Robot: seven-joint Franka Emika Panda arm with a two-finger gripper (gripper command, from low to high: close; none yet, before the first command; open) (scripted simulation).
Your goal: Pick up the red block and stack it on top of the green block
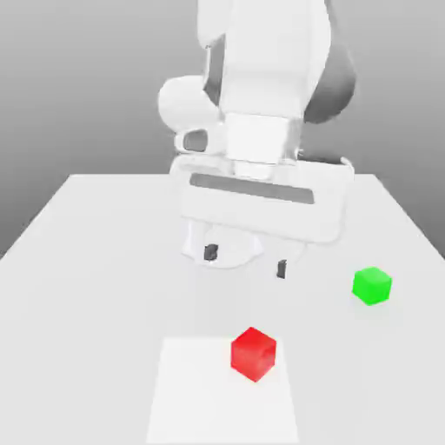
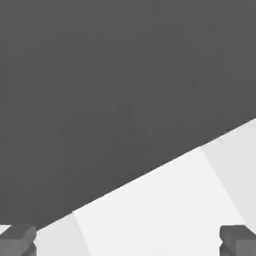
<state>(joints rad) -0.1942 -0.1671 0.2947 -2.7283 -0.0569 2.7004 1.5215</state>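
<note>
In the exterior view the pincer [image 1: 246, 261] hangs above the table [image 1: 96, 261], its two dark fingertips [image 1: 210, 253] spread wide apart and grasping nothing. The hand view confirms that released stance: one dark fingertip [image 2: 17, 240] sits at each lower corner of its picture, with bare pale surface between them. The red block [image 1: 254, 354] lies on the table in front of the pincer and below it, a little toward the exterior view's right, apart from both fingertips; it rests on the far right part of a brighter white square patch [image 1: 200, 400] of the tabletop. The green block [image 1: 372, 286] sits on the table farther off to the exterior view's right of the pincer, well apart from the red block. The hand view adds the table's edge [image 2: 150, 171], running slantwise against a dark grey background [image 2: 110, 75], and a brighter panel [image 2: 160, 210] within the pale surface.
</note>
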